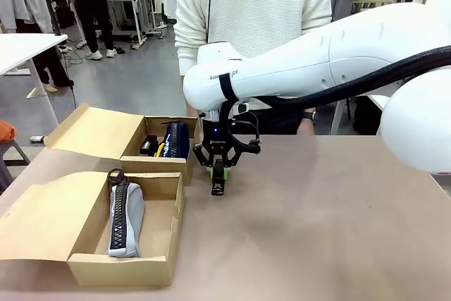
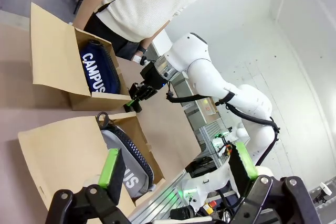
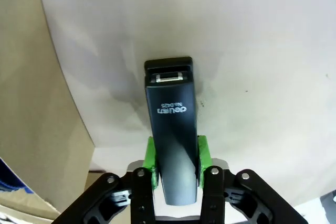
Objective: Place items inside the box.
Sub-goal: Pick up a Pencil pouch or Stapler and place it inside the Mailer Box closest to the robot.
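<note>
Brown tabletop (image 1: 338, 230) stretches out under your right gripper (image 1: 218, 174), with a person in a white jumper (image 1: 254, 5) standing just beyond it at the far edge. Your white right arm (image 1: 317, 61) reaches in from the robot's right and past the middle, wrist pointing down. Two open cardboard boxes sit to the robot's left of that gripper. The far box (image 1: 155, 163) is just beside it, and the near box (image 1: 120, 269) lies farther left and closer to the robot. Inside the near box you have a grey pouch (image 1: 125, 213) lying lengthwise. In the far box a navy pouch (image 1: 176, 139) lettered "CAMPUS" leans against the wall nearest the gripper. Next to that pouch, on the side away from the gripper, are a small black item (image 1: 148, 146) and a sliver of yellow, both too small to name. Your left gripper (image 2: 176, 169) is held up off to the side of the boxes with its fingers spread and nothing between them. Your right gripper is clamped on the black stapler (image 3: 172, 129), green pads (image 3: 150, 161) pressing its two sides. The stapler lies about flat in the jaws, outside both boxes, and you cannot tell whether its underside touches the table.
</note>
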